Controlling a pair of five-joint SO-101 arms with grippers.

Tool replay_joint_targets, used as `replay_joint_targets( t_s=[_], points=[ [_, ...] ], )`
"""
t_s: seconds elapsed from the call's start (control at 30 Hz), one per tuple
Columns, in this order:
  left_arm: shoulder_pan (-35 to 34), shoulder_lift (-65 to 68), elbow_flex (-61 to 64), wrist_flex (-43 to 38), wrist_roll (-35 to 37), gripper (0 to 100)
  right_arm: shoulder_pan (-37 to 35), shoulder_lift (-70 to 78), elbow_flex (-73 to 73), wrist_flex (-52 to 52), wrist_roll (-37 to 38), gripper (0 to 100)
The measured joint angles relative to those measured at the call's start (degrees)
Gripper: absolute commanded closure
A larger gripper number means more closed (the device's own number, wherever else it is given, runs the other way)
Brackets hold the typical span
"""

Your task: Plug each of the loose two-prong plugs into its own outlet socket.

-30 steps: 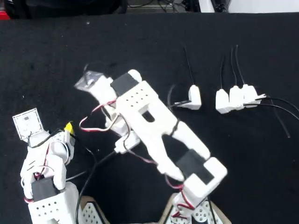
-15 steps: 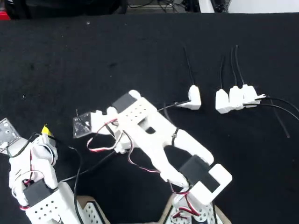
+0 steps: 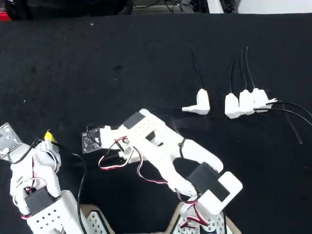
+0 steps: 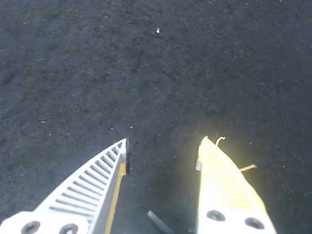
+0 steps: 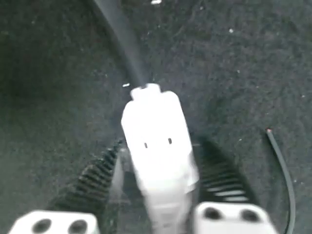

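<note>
The right gripper (image 5: 158, 146) is closing on the white outlet socket (image 5: 156, 129) squarely between its fingers, black cord (image 5: 119, 36) trailing ahead, while the left gripper (image 4: 164, 141) hangs spread near the tabletop's (image 4: 146, 58) left edge.

1. Left end effector (image 4: 163, 146): above the counter (image 3: 146, 48), near-left corner.
2. Right end effector (image 5: 161, 145): left of centre, outlet socket (image 5: 156, 126) between its fingers.
3. Socket with a plug (image 3: 199, 103) already in it: right of centre; row of three connectors (image 3: 246, 102) near it, farther right.

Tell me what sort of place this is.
Most likely a robotics lab bench: a left arm and right arm, both white, at a table draped in black cloth, corded plugs and sockets laid out, and the right gripper closing on an outlet socket.
</note>
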Motion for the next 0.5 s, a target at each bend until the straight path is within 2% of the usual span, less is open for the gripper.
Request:
replay_joint_targets(
  t_s=[0.13, 0.27, 0.37, 0.5],
  points=[
    [0.4, 0.0, 0.0, 0.0, 0.0, 76, 0.4, -0.6, 0.2, 0.7, 0.0, 98.5],
    [0.5, 0.0, 0.0, 0.0, 0.0, 76, 5.5, -3.1, -4.0, 8.6, -4.0, 98.8],
    [0.5, 0.0, 0.0, 0.0, 0.0, 76, 11.6, -5.4, -10.2, 12.5, -12.5, 98.8],
    [0.5, 0.0, 0.0, 0.0, 0.0, 76, 22.8, -4.1, -18.7, 12.7, -29.5, 98.7]
  ],
)
